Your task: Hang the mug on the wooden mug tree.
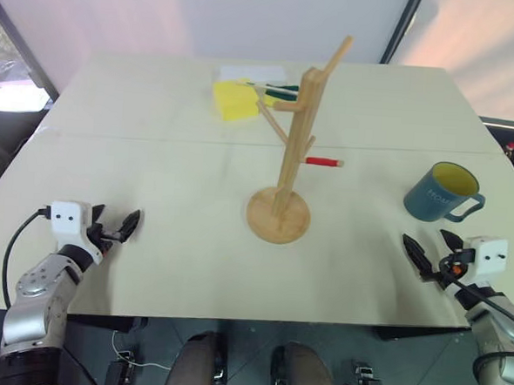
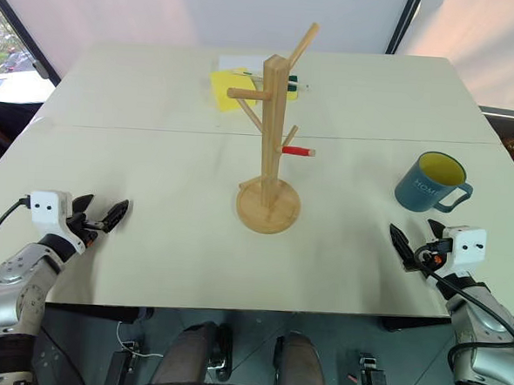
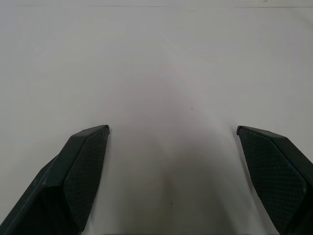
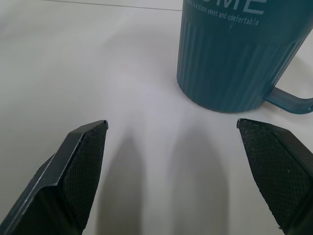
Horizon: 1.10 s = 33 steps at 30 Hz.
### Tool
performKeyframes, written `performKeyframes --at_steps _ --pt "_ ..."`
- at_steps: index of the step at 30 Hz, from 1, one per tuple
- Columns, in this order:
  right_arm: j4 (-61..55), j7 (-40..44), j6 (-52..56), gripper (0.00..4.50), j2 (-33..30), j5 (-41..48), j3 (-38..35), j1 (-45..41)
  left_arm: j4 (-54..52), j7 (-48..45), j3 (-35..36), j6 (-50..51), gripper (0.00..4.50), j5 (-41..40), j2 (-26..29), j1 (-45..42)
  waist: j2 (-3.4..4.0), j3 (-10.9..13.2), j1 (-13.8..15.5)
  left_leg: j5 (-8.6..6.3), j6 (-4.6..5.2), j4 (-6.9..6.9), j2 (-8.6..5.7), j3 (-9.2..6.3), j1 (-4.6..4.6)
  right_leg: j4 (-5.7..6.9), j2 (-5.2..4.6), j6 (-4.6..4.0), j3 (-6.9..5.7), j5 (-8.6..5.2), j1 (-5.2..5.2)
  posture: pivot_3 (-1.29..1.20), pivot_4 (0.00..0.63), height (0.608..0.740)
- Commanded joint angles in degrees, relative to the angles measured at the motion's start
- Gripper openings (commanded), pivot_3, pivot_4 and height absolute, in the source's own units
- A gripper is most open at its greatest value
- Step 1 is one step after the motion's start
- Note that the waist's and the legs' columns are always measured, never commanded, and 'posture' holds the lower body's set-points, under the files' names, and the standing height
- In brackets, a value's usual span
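We see the table (image 1: pixel 153 177) from above, pale and broad. The mug (image 1: pixel 443 192) stands upright at the right of the frame, its yellow inside showing and its handle turned toward the right edge. It rests on the table, well apart from the tree (image 1: pixel 287 151), which stands near the middle of the frame on its round base, pegs bare.

Our right gripper (image 1: pixel 434 251) sits low at the lower right, just below the mug, fingers spread wide and holding nothing. In the right wrist view the mug (image 4: pixel 239 58) stands a little beyond the two spread fingers (image 4: pixel 78 166), untouched, with white lettering along its upper side and its handle pointing off to one side.

Our left gripper (image 1: pixel 115 225) lies at the lower left of the frame, also spread and empty. In the left wrist view its fingers (image 3: pixel 80 169) frame bare tabletop.

Behind the tree, in the upper middle of the frame, lie a yellow pad (image 1: pixel 234 100), a white sheet (image 1: pixel 251 73) and a green-capped pen (image 1: pixel 276 91). A red peg sticks out just right of the post.
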Motion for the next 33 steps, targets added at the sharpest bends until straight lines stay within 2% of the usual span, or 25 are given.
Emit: performKeyframes --at_steps 1,10,16,20,25,33 --pt "-3.1 -0.5 -0.2 4.39 -0.7 0.5 -1.4 0.6 -0.7 0.3 0.7 0.3 4.50 -0.3 0.1 -0.6 0.00 0.0 0.0 0.00 0.00 0.00 0.00 0.00 0.00 0.00 0.00 0.00 0.00 0.00 0.00 0.00 0.150 0.730" --pt "-5.0 -2.9 0.7 4.39 -1.1 -0.1 -2.1 1.1 -7.0 -3.9 -4.3 1.8 4.50 -0.7 0.3 -1.2 -0.01 0.0 0.1 0.00 0.00 0.00 -0.01 0.01 -0.01 -0.01 0.00 0.00 0.00 0.00 0.00 0.00 0.150 0.730" --pt "-3.4 -8.1 0.1 4.39 -1.4 -2.3 -3.3 -0.5 -26.0 -18.4 -16.1 7.0 4.50 -9.0 3.5 0.7 0.03 0.0 0.0 0.07 -0.13 0.00 -0.01 0.02 -0.04 -0.05 0.00 0.00 0.00 0.00 -0.01 0.00 0.150 0.730" --pt "-1.3 -12.4 -1.0 4.39 -1.5 -4.5 -4.6 -2.5 -32.2 -22.6 -23.0 11.4 4.50 -11.9 5.5 -2.6 0.15 -0.1 0.0 0.12 -0.21 0.00 -0.01 0.02 -0.03 -0.03 0.02 -0.01 0.00 -0.01 0.00 0.00 0.150 0.730" --pt "-0.3 -13.4 -1.2 4.39 -1.3 -4.3 -5.4 -3.4 -33.6 -23.3 -28.3 12.8 4.50 -10.7 4.9 -7.8 0.16 -0.1 0.1 0.14 -0.14 0.01 -0.01 0.01 0.00 0.00 0.08 -0.01 0.00 0.00 0.05 0.00 0.150 0.730" --pt "5.5 -15.4 -2.5 4.39 -2.3 -5.4 -6.2 -6.7 -33.5 -23.0 -30.9 12.6 4.50 -10.1 3.7 -10.1 0.16 -0.1 0.0 0.19 -0.18 0.02 -0.01 0.03 0.00 0.00 0.12 0.00 0.00 -0.01 0.05 0.00 0.150 0.730"
